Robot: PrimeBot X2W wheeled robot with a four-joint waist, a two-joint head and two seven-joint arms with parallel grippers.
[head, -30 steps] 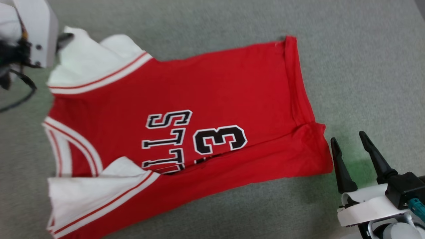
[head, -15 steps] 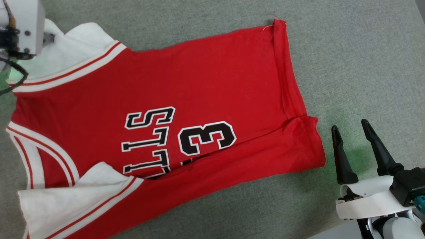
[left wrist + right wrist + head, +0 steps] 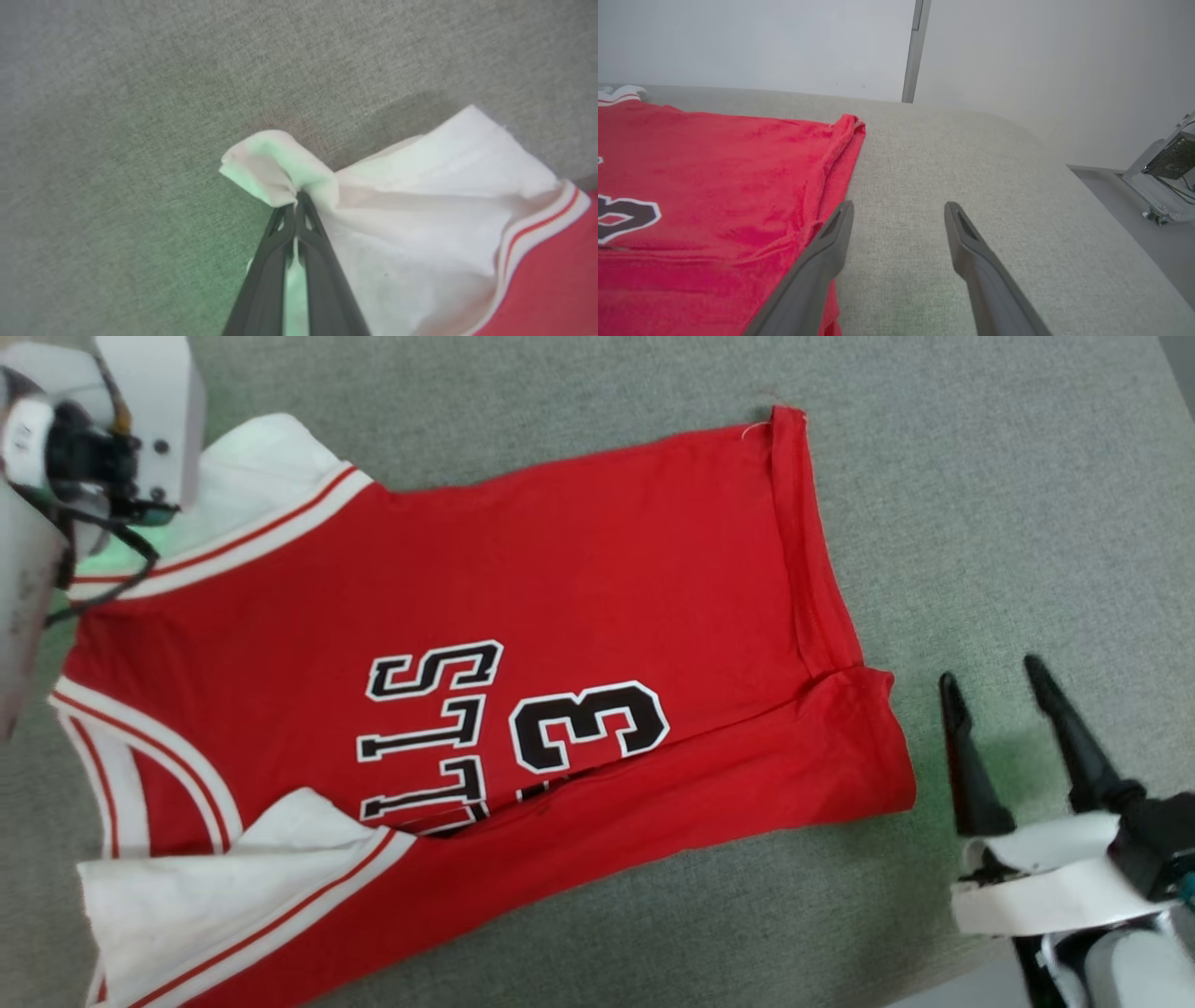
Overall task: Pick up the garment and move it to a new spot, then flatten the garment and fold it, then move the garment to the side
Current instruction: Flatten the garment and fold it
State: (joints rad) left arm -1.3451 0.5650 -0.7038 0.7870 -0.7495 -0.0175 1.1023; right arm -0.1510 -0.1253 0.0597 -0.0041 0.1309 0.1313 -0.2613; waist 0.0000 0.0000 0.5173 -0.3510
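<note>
The garment (image 3: 579, 588), a red jersey with white sleeves, striped trim and black lettering, lies spread on the grey surface, its lower edge folded over along the front. In the left wrist view my left gripper (image 3: 296, 198) is shut on a bunched corner of the far white sleeve (image 3: 420, 210), which puckers up around the tips. The head view has that arm's white wrist (image 3: 140, 420) over the same sleeve at the top left, fingers hidden. My right gripper (image 3: 994, 677) hovers open above bare cloth just right of the garment's hem (image 3: 714, 177), fingertips (image 3: 843, 210) beside the hem.
The grey fabric surface (image 3: 980, 476) runs wide to the right of the garment. Its front edge shows at the lower right corner (image 3: 943, 994). Beyond the far edge are a pale wall with a vertical post (image 3: 916, 46) and a metal device (image 3: 1164, 186) at the right.
My left gripper has shut on the white sleeve corner. The head camera has shifted, so the whole picture has slid. The right gripper stays open beside the hem.
</note>
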